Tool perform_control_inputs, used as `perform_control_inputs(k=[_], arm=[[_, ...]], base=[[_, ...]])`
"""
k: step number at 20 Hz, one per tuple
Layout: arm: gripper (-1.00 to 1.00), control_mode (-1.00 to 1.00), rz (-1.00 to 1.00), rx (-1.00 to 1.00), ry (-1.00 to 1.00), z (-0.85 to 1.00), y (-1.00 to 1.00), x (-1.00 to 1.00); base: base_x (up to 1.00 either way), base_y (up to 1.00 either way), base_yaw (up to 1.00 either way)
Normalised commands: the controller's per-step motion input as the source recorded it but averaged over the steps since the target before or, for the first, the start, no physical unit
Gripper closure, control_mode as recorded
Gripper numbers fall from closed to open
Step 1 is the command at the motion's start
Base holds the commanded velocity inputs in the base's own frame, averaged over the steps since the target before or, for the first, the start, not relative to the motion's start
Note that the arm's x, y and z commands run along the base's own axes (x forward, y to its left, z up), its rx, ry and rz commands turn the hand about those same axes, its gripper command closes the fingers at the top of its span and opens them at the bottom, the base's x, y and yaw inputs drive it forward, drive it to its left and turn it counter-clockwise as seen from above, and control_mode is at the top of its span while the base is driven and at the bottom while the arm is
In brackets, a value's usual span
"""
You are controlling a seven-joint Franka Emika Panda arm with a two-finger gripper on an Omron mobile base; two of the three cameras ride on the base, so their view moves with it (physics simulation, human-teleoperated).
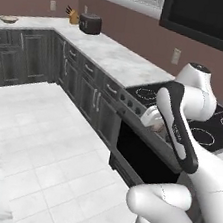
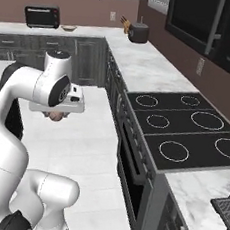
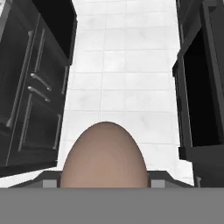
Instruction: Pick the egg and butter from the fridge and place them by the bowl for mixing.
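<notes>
My gripper [image 3: 104, 180] is shut on the egg [image 3: 104, 155], a brownish-pink oval that bulges up between the fingers in the hand view, with the white floor far below it. From the right base view the egg [image 2: 56, 116] peeks out under the hand, and my gripper [image 2: 57, 113] hangs in mid-air over the floor, left of the stove. In the left base view the gripper [image 1: 155, 123] sits beside the stove front, partly hidden by the arm. The tan bowl [image 1: 8, 19] rests on the far counter, also seen as the bowl [image 2: 69, 28]. The butter and the fridge are out of view.
A black cooktop [image 2: 181, 126] with an oven [image 1: 141, 161] below lies right of the arm. Dark cabinets [image 3: 30, 92] flank the white tiled floor [image 3: 127, 74]. On the marble counter stand a toaster [image 1: 90, 23], a knife block [image 1: 73, 16] and a toaster oven [image 2: 42, 16].
</notes>
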Motion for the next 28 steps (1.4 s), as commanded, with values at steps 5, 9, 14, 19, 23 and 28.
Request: perform_control_inputs(k=[5, 9, 14, 19, 23, 28], arm=[[1.0, 1.0, 0.0, 0.0, 0.0, 0.0, 0.0, 0.0], [1.0, 1.0, 0.0, 0.0, 0.0, 0.0, 0.0, 0.0], [1.0, 1.0, 0.0, 0.0, 0.0, 0.0, 0.0, 0.0], [1.0, 1.0, 0.0, 0.0, 0.0, 0.0, 0.0, 0.0], [1.0, 1.0, 0.0, 0.0, 0.0, 0.0, 0.0, 0.0], [1.0, 1.0, 0.0, 0.0, 0.0, 0.0, 0.0, 0.0]], base=[[0.86, 0.18, 0.16], [0.84, 0.24, 0.16], [0.9, 0.2, 0.15], [0.93, 0.18, 0.16], [0.9, 0.21, 0.16], [0.92, 0.22, 0.14]])
